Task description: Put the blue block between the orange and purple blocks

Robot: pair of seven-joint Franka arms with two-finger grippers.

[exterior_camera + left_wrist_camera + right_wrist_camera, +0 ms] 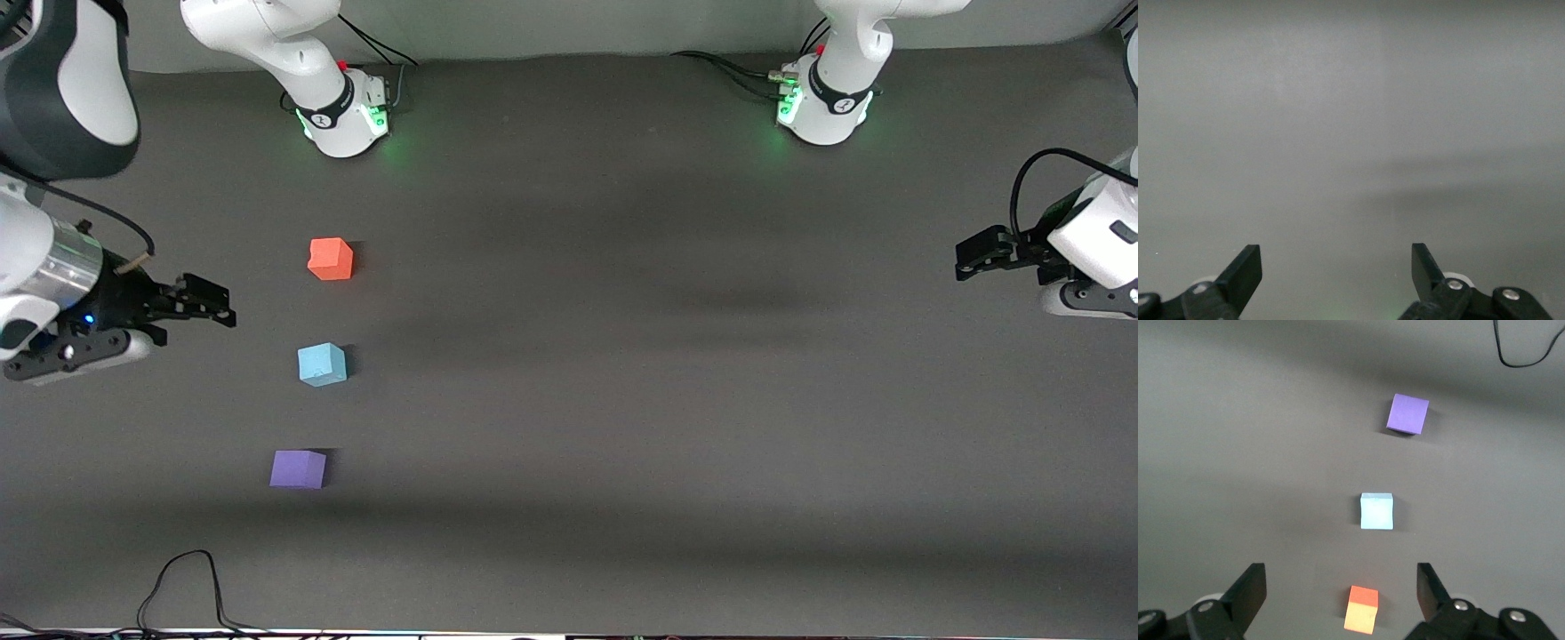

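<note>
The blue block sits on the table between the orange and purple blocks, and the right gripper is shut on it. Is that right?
Not quite. The blue block does sit between the orange block and the purple block, but the right gripper is open and holds nothing, off to the side toward the right arm's end; the front view shows this.

Orange block (331,259), blue block (321,364), purple block (298,468).

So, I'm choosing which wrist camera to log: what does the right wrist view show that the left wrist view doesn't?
Only the right wrist view shows the orange block, the blue block between it and the purple block, plus a cable. Only the left wrist view shows the left gripper, open over bare table. Both share the grey table; the right gripper is open too.
</note>
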